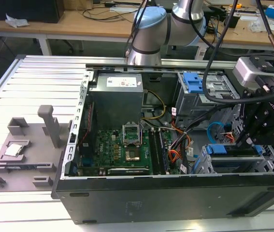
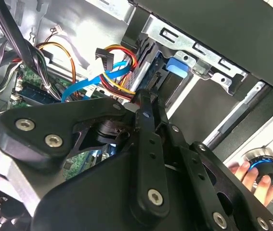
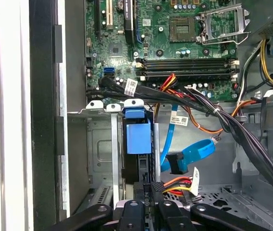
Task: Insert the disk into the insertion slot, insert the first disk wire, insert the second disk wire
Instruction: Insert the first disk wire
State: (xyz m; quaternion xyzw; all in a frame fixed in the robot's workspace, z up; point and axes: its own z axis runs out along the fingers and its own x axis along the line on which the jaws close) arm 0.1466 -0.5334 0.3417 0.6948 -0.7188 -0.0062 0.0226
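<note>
The disk [image 3: 138, 137], framed in a bright blue carrier, sits edge-on inside the insertion slot [image 3: 100, 154] of the silver drive cage. In the exterior view the disk [image 1: 223, 149] lies in the cage [image 1: 202, 164] at the case's front right. My gripper [image 3: 149, 192] is at the disk's rear end, with its black fingers [image 2: 145, 103] drawn together. A black connector on red, yellow and black wires [image 3: 175, 183] rests against the fingertips; whether it is gripped I cannot tell. A blue flat cable [image 3: 194, 151] with a black plug hangs loose beside the disk.
The motherboard [image 1: 120, 147] and power supply [image 1: 115, 99] fill the open case. A grey cage with a blue latch [image 1: 193, 82] stands behind my gripper [image 1: 251, 139]. Black cable bundles [image 3: 232, 125] cross above the bay. A person's hand [image 2: 252, 175] holds a knob outside the case.
</note>
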